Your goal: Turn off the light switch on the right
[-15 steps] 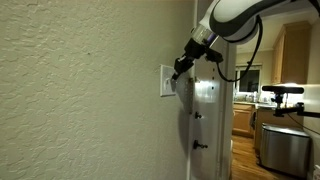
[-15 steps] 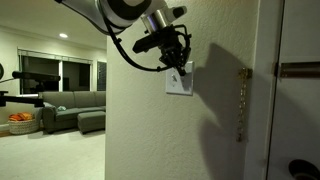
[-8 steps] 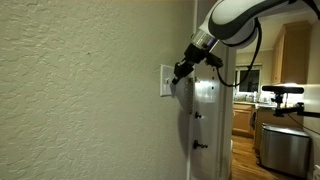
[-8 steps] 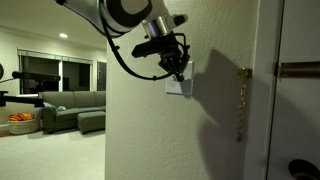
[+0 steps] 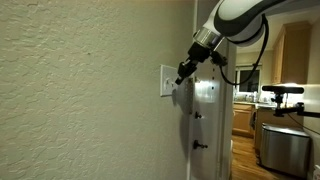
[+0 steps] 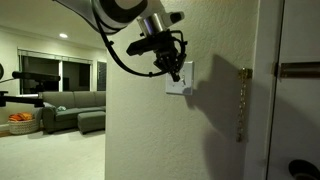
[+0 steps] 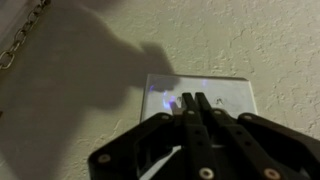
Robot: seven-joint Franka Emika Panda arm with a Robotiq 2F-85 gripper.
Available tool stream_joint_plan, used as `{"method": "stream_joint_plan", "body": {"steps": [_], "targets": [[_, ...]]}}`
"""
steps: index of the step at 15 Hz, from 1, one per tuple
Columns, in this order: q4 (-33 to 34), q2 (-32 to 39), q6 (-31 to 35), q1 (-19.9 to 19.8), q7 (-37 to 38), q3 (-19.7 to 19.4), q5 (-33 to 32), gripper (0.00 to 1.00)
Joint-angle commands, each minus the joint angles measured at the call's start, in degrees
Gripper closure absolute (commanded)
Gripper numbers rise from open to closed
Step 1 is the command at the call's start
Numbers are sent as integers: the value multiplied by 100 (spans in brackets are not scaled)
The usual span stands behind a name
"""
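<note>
In an exterior view from along the wall, my fingers (image 5: 183, 72) hang at the end of the arm (image 5: 235, 14), right up against the white wall plate (image 5: 166, 82). The plate is seen at a mild slant, beside the white door (image 5: 206, 120). From here I cannot say whether I am touching it.

In an exterior view from the room side, the fingers (image 6: 175, 72) point down across the upper part of the wall plate (image 6: 180, 87) and cover much of it. The door chain (image 6: 241, 100) hangs well apart towards the door. The toggle shows as a small pale stub just beside my fingertips.

In the wrist view, my fingers (image 7: 195, 104) are pressed together with nothing between them, their tips lying over the middle of the wall plate (image 7: 228, 95). The chain (image 7: 20, 42) shows in the far corner. A small pale glint just beside my fingertips, on the chain side, is probably the light switch (image 7: 169, 101) I am after, though it is too blurred for me to be sure, or to tell up from down.

So the approach is done — I am at the plate, closed up for a push. Whether the switch has been flipped I cannot tell. What may be left is the push itself, then backing away.
</note>
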Motion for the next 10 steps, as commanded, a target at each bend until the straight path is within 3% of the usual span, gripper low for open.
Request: {"method": "stream_joint_plan", "body": {"steps": [1, 5, 10], "targets": [[-583, -630, -408, 20, -197, -33, -35, 73], [-949, -834, -825, 60, -212, -63, 61, 46], [-1564, -946, -772, 45, -115, -54, -1, 14]]}}
